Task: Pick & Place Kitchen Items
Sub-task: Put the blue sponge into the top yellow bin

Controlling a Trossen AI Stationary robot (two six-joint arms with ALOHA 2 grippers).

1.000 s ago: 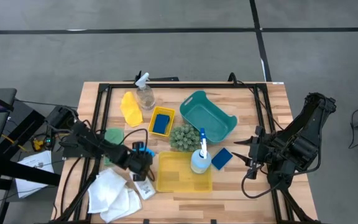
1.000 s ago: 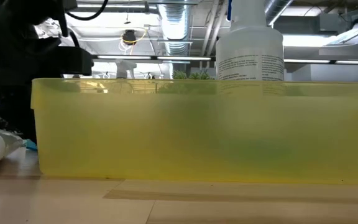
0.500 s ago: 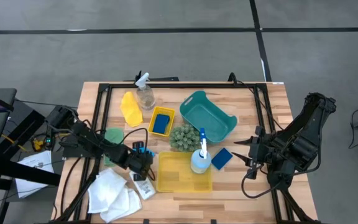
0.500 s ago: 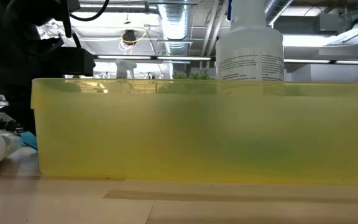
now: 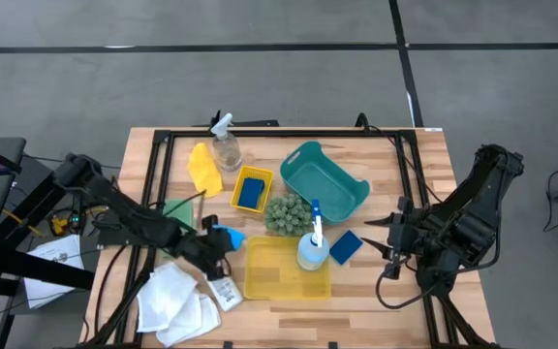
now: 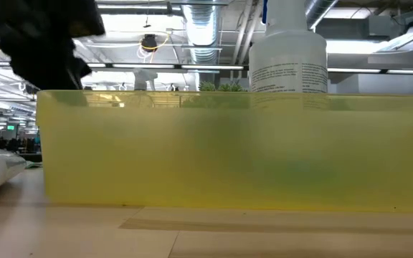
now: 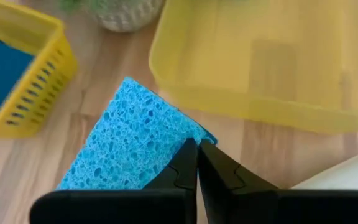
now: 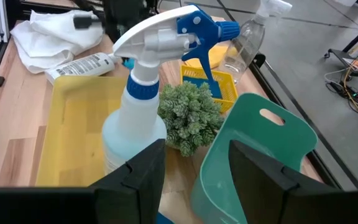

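Observation:
My left gripper [image 5: 219, 242] is shut on a blue sponge [image 5: 230, 236], just left of the large yellow bin [image 5: 287, 269]; the sponge also shows in the left wrist view [image 7: 129, 143]. My right gripper [image 5: 384, 238] is open and empty at the table's right, facing a white spray bottle with a blue trigger [image 8: 148, 81] that stands in the bin's right end. White cloths [image 5: 177, 301] and a small white bottle [image 5: 223, 289] lie at the near left. A second blue sponge [image 5: 346, 245] lies right of the bin. My left gripper pinches the blue sponge between its two fingers at one corner [image 7: 190, 138]. The rest of the sponge juts out past the fingertips toward the table's right side. In the low view the gripper is above the bin's rim, and the sponge appears lifted off the table.
A small yellow basket with a blue sponge in it [image 5: 251, 189], a green potted plant [image 5: 285, 213] and a teal basket [image 5: 323, 179] stand behind the bin. A clear spray bottle [image 5: 226, 145], a yellow piece [image 5: 203, 167] and a green piece [image 5: 177, 208] are at the far left.
My left gripper has risen from the table beside the yellow bin's left end, after closing on the blue sponge, which has come up off the table with it. The arm's elbow has swung toward the table's left edge. My right arm has kept still.

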